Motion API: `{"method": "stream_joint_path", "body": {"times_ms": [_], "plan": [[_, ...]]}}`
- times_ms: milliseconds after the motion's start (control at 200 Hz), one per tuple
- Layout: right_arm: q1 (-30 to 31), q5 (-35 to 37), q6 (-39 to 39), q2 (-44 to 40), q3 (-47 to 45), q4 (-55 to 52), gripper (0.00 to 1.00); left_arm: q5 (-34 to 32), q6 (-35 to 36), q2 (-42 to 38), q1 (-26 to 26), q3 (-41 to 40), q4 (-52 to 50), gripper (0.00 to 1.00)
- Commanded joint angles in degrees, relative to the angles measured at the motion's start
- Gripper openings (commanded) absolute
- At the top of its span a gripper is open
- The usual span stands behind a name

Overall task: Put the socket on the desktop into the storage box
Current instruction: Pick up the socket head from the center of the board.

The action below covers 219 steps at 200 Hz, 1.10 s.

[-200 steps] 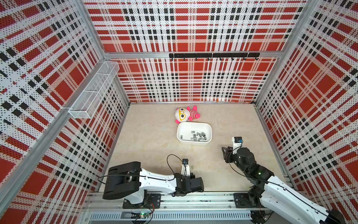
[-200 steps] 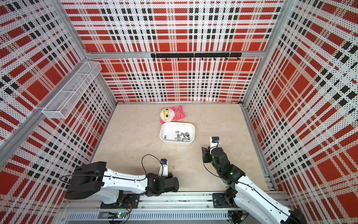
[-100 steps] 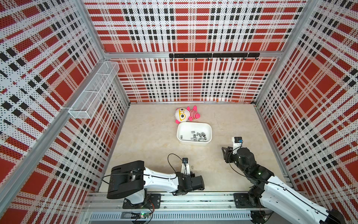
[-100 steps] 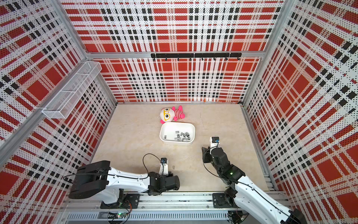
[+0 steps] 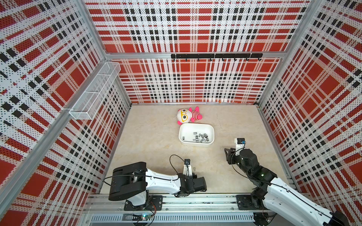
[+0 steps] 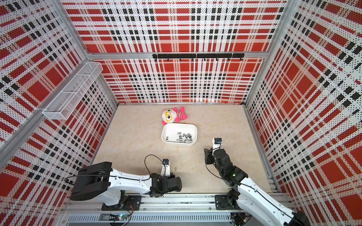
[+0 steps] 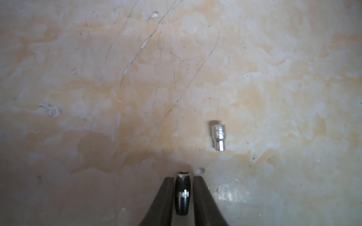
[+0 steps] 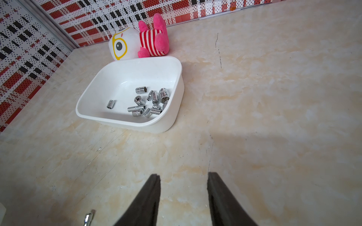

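Observation:
A small dark-looking chrome socket (image 7: pixel 182 193) sits between my left gripper's (image 7: pixel 183 177) two black fingers, which are still closing around it just above the desktop (image 5: pixel 156 137). Another chrome socket (image 7: pixel 218 138) lies loose on the beige surface a little ahead of those fingers and shows in both top views (image 5: pixel 194 168) (image 6: pixel 175 168). The white storage box (image 5: pixel 188 130) (image 8: pixel 166 121) stands mid-table with several sockets (image 8: pixel 148 101) inside. My right gripper (image 8: pixel 183 176) is open and empty, hovering over bare desktop to the right of the box (image 5: pixel 228 154).
A pink-and-white plush doll (image 5: pixel 188 115) lies against the box's far side. A white wire-mesh basket (image 5: pixel 96 92) hangs on the left wall and a black hook rail (image 5: pixel 215 55) on the back wall. Aluminium rails run along the front edge.
The left arm has shifted slightly to the right, low over the desktop near the front edge. The right arm has not moved.

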Motion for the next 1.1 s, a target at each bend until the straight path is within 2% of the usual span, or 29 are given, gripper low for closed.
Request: {"method": "stream_joint_path", "body": {"times_ms": [0, 361, 596, 812, 1092], "plan": [[-0.09, 1.03, 0.42, 0.22, -0.74, -0.36, 0.46, 0.02, 1.02, 1.35, 0.36, -0.10, -0.19, 0.21], [-0.04, 1.21, 0.52, 0.40, -0.70, -0.27, 0.46, 0.14, 3.06, 1.29, 0.02, -0.01, 0.26, 0.10], [-0.08, 1.04, 0.45, 0.70, -0.66, -0.21, 0.45, -1.61, 5.93, -3.41, -0.20, -0.01, 0.19, 0.03], [-0.08, 0.65, 0.27, 0.92, -0.66, -0.12, 0.46, -4.25, 10.22, -8.85, 0.62, 0.53, -0.14, 0.00], [-0.04, 0.73, 0.26, 0.57, -0.75, -0.21, 0.46, -7.58, 21.67, -14.08, 8.01, 5.80, 1.52, 0.00]]}}
